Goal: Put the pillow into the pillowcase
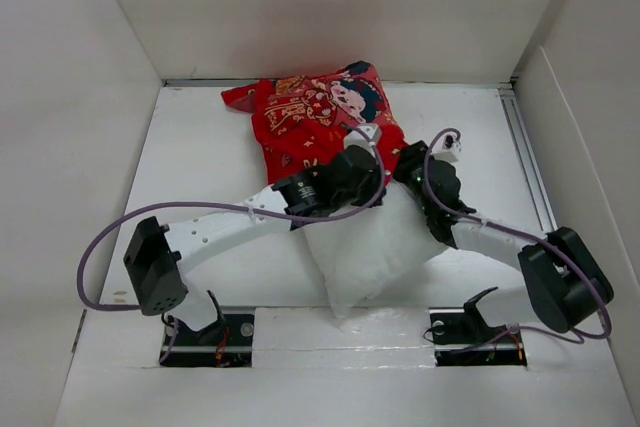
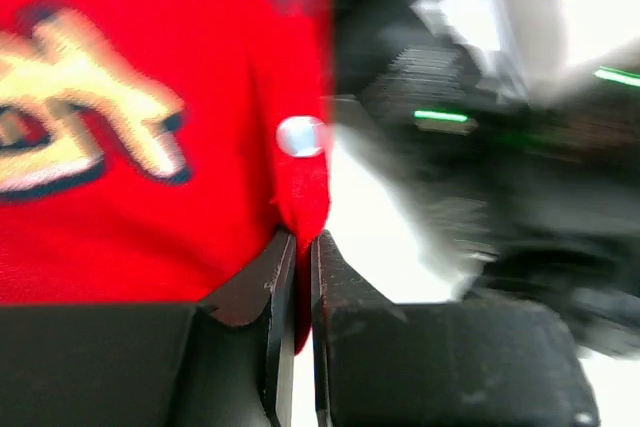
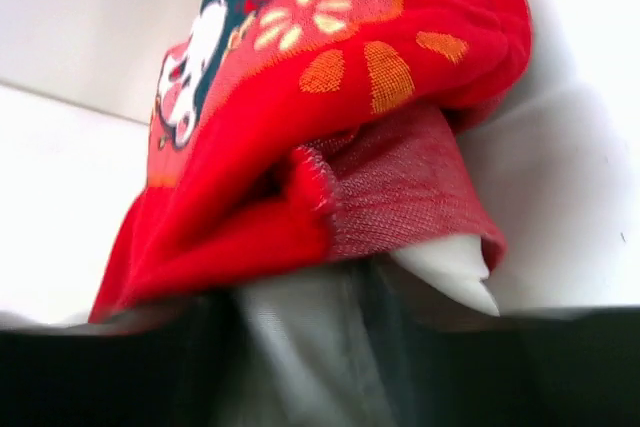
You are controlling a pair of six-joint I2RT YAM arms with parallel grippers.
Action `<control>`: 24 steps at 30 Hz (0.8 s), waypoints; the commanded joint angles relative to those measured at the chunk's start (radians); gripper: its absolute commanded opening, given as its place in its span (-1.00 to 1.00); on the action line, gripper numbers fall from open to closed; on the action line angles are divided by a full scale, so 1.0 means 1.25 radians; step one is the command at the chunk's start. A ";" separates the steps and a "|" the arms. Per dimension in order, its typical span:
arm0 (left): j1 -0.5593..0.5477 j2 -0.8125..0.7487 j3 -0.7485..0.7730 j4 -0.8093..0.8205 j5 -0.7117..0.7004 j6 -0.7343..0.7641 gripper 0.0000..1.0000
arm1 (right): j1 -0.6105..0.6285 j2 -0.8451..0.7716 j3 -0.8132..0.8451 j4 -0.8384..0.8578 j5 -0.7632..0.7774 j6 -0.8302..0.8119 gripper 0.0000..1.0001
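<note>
Left claw (image 2: 303, 244) clenched on the pillowcase (image 1: 310, 112) hem around the worktop's (image 1: 200, 157) middle, probably to hold the mouth open, pillow (image 1: 370, 247) mid-worktop with its far end at that mouth; right claw (image 1: 412, 159) alongside, can't tell its grip.

White arm links (image 1: 220, 232), black joints (image 1: 155, 267), looping purple cables (image 1: 80, 272).

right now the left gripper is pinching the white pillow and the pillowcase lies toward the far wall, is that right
Not quite: the left gripper is pinching the red pillowcase by its edge, not the white pillow, as the left wrist view shows. The pillowcase does lie toward the far wall.
</note>
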 commanded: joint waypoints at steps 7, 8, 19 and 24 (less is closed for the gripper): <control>0.150 -0.064 -0.112 0.091 0.128 -0.021 -1.00 | -0.139 -0.206 0.008 -0.300 -0.085 -0.119 1.00; 0.150 -0.064 -0.088 0.080 0.121 -0.021 -1.00 | -0.150 -0.220 0.050 -0.401 -0.097 -0.134 1.00; 0.123 -0.137 0.027 -0.117 -0.062 0.014 0.88 | -0.024 -0.364 0.216 -0.903 -0.178 -0.317 1.00; 0.123 -0.290 -0.123 -0.164 -0.136 -0.002 1.00 | 0.217 -0.403 0.208 -0.987 -0.084 -0.285 1.00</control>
